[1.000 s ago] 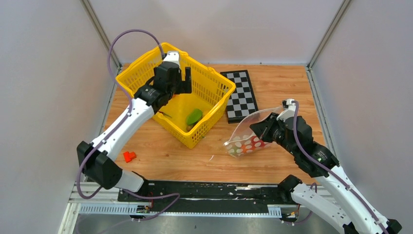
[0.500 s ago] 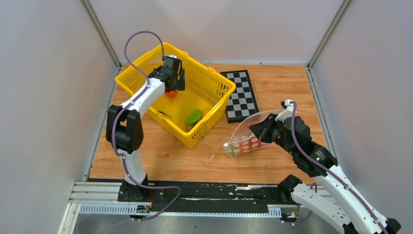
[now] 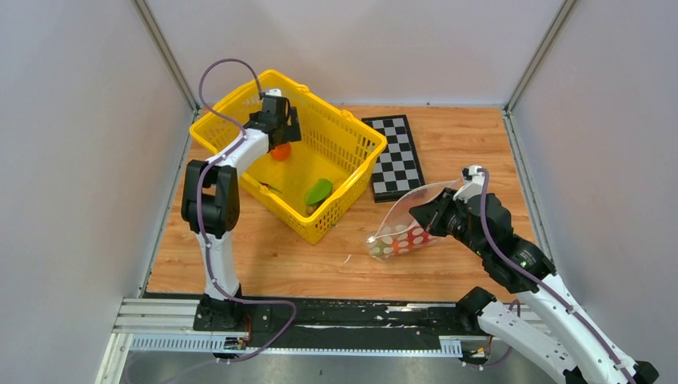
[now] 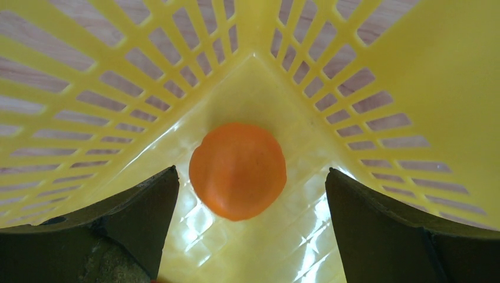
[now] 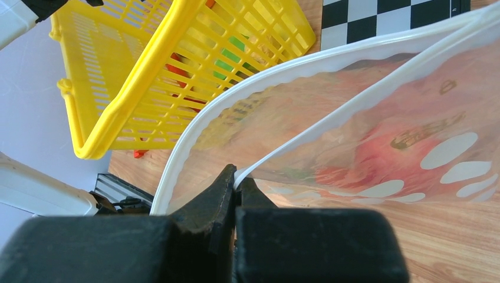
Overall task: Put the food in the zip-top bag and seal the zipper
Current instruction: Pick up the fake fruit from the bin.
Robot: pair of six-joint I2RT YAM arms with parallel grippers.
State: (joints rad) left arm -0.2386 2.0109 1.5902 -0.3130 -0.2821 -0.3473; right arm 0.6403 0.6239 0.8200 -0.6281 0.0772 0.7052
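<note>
- This was a robotics lab test cell, not a home, shop or kitchen.
- Plain pale panel walls (image 3: 72,160), held by bare metal frame posts (image 3: 164,52), boxed in a single wooden table (image 3: 448,272) on three sides.
- Two white-and-black robot arms, the left arm (image 3: 212,200) and the right arm (image 3: 524,268), stood on a black base plate (image 3: 344,308) over an aluminium rail (image 3: 160,324) at the table's near edge. A purple cable (image 3: 228,64) looped loose above the left one.
- The things on the table looked like test props: a yellow mesh basket (image 3: 352,188), a toy orange (image 3: 280,152), a dotted zip-top bag (image 3: 404,234) and a small chessboard (image 3: 396,156).
</note>
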